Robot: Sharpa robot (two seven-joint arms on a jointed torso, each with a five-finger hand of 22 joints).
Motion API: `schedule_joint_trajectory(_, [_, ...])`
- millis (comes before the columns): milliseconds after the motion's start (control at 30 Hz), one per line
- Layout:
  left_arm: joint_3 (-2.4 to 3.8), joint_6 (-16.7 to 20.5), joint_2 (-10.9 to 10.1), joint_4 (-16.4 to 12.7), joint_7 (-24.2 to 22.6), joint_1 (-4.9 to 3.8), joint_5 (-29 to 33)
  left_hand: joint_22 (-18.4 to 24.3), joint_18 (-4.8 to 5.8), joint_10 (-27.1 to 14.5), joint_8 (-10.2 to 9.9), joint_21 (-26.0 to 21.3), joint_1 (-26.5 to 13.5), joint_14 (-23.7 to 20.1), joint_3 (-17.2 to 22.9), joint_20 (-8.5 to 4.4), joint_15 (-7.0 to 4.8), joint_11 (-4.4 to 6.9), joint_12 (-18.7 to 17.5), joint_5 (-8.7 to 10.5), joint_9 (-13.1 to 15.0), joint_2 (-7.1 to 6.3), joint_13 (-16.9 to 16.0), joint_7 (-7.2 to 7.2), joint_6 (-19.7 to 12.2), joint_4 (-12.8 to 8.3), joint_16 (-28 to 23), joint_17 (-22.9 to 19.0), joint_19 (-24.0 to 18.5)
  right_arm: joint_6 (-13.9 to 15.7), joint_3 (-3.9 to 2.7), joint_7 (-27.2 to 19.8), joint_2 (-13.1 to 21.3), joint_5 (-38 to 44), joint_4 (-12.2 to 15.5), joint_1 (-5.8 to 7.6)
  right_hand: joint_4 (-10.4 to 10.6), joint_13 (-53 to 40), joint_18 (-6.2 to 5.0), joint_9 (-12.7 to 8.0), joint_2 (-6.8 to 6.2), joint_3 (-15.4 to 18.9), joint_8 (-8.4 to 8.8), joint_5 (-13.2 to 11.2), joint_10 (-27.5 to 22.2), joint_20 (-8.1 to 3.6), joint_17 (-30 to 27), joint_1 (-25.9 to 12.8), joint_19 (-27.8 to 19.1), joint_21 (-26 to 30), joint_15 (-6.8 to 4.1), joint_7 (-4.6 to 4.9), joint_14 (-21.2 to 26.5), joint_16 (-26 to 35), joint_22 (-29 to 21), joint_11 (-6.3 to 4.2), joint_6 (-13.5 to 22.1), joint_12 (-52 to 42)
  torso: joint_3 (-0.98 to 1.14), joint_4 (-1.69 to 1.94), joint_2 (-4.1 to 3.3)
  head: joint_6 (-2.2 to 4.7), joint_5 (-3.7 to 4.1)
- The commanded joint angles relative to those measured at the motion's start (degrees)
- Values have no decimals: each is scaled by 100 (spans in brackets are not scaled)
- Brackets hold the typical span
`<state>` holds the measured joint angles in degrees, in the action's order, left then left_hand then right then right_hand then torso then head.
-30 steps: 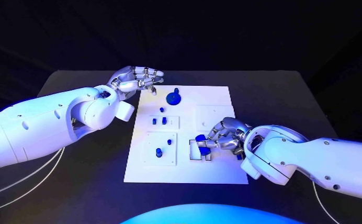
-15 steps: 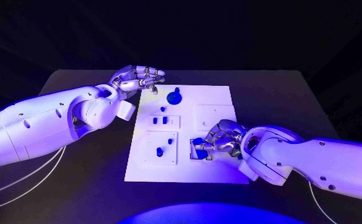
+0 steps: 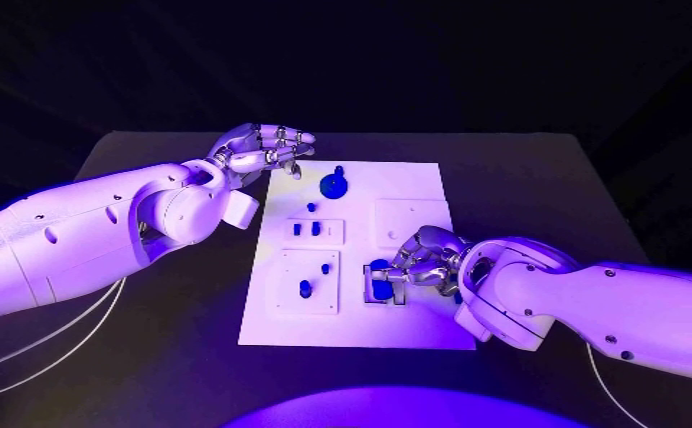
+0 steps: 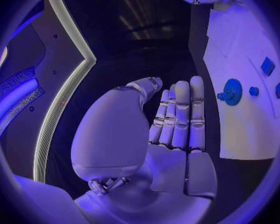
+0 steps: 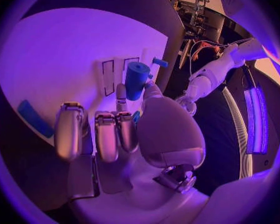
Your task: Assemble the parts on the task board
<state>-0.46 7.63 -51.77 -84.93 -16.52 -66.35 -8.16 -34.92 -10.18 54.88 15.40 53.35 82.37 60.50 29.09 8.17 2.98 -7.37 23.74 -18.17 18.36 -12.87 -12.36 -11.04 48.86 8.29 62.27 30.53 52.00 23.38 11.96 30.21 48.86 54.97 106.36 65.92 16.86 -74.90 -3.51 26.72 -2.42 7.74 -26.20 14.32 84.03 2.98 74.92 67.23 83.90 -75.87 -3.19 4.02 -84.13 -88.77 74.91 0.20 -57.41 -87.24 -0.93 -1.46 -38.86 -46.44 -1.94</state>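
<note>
Nearest to me, R hand (image 3: pixel 421 260) sits over the near-right part of the task board (image 3: pixel 411 180), fingers curled in around a blue cylinder part (image 5: pixel 137 79); in the R wrist view I see that cylinder pinched between thumb and a finger, standing up past the fingertips (image 5: pixel 120 91), right over a pair of narrow slots (image 5: pixel 110 76) cut in the board, w/ a small blue peg (image 5: pixel 159 62) just beyond it. Whether the cylinder is touching the board I can't tell. In the head view there's blue showing at the slotted block (image 3: pixel 376 286) right under that hand. A flat blue piece (image 5: pixel 34 118) lies on the board off to the side of the fingers in the R wrist view. Next out, near-left square plate (image 3: pixel 309 283) has a blue oval part (image 3: pixel 304 289) and a smaller blue bit beside it. Mid board: a plate w/ two short blue pegs (image 3: pixel 304 231) upright in it, and a plain raised white square (image 3: pixel 410 222) to its right. Further back, a blue gear (image 3: pixel 333 186) sits near the far edge; same gear (image 4: pixel 230 92) shows in the L wrist view w/ a small blue knob just beside it. Farthest, L hand (image 3: pixel 264 153) hangs at the board's far-left corner, fingers bent in loosely, holding nothing; L wrist view shows the fingers (image 4: pixel 180 115) straight and side by side, palm bare, off the board edge.
</note>
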Motion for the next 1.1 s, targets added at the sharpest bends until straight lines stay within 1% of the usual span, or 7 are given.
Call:
schedule_joint_trajectory(33, [4, -79, 4, -17, -37, -2, 29, 5, -39, -40, 27, -20, -16, -40, -18, 23, -1, 9, 20, -10, -5, 33, 8, -2, -40, 5, -24, -7, -9, -156, 0, 11, -20, 138, -4, -15, 0, -1165, 67, 5, 2, 77, -42, 16, 365, -38, 1076, -122, 134, 33, -46, 10, -499, -3, 1052, -28, 30, 30, 0, -2, -2, -6, -4])
schedule_joint_trajectory(500, [4, -75, 8, -11, -33, -2, 30, 5, -39, -40, 27, -20, -16, -40, -18, 23, -1, 9, 20, -10, -5, 33, 8, -2, -40, 5, -24, -7, -9, -201, 0, -8, -19, 157, -1, -24, 3, -1143, 62, 11, -23, 142, -53, 21, 349, -37, 1065, -209, 126, 65, -45, 13, -497, 1, 1045, -26, 42, 54, 4, -6, 0, -6, -4])
schedule_joint_trajectory(700, [4, -76, 12, -4, -34, -2, 31, 5, -39, -40, 27, -20, -16, -40, -18, 23, -1, 9, 20, -10, -5, 33, 8, -2, -40, 5, -24, -7, -9, -73, 0, -176, 60, 347, 52, -25, -11, -1147, 60, 15, 14, 130, -58, 30, 351, -36, 1059, -174, 123, 75, -45, 11, -495, 4, 1044, -27, 47, 52, 5, 0, -1, -12, 2])
schedule_joint_trajectory(800, [4, -74, 13, -1, -38, -2, 31, 5, -39, -40, 27, -20, -16, -40, -18, 23, -1, 9, 20, -10, -5, 33, 8, -2, -40, 5, -24, -7, -9, 4, 0, -373, 152, 533, 100, -25, -33, -1154, 59, 22, 59, 115, -71, 28, 355, -39, 1058, 32, 123, 86, -48, 7, -495, 5, 1046, -31, 66, 52, 7, 0, 0, 1, -5])
schedule_joint_trajectory(867, [4, -72, 12, 1, -40, -2, 32, 5, -39, -40, 27, -20, -16, -40, -18, 23, -1, 9, 20, -10, -5, 33, 8, -2, -40, 5, -24, -7, -9, -16, -1, -505, 229, 641, 137, -18, -47, -1156, 59, 23, 44, 112, -78, 27, 355, -41, 1056, 309, 125, 90, -50, 7, -495, 7, 1050, -32, 84, 57, 6, -7, 4, -30, -12])
schedule_joint_trajectory(967, [4, -70, 13, 1, -43, -2, 32, 5, -39, -40, 27, -20, -16, -40, -18, 23, -1, 9, 20, -10, -5, 33, 8, -2, -40, 5, -24, -7, -9, -66, -1, -572, 266, 709, 149, -12, -66, -1168, 58, 26, 25, 93, -102, 33, 363, -48, 1053, 576, 125, 98, -60, -8, -494, 9, 1054, -45, 58, 51, 4, -13, 1, -15, -4])
schedule_joint_trajectory(1100, [4, -74, 17, -3, -48, -2, 32, 5, -39, -40, 27, -20, -16, -40, -18, 23, -1, 9, 20, -10, -5, 33, 8, -2, -40, 5, -24, -7, -9, -98, -1, -552, 286, 815, 136, -8, -92, -1179, 63, 9, 53, -139, -120, 51, 371, -76, 1063, 1080, 137, 78, -96, -61, -496, 8, 1070, -90, -8, 50, 9, -5, -4, -27, 19])
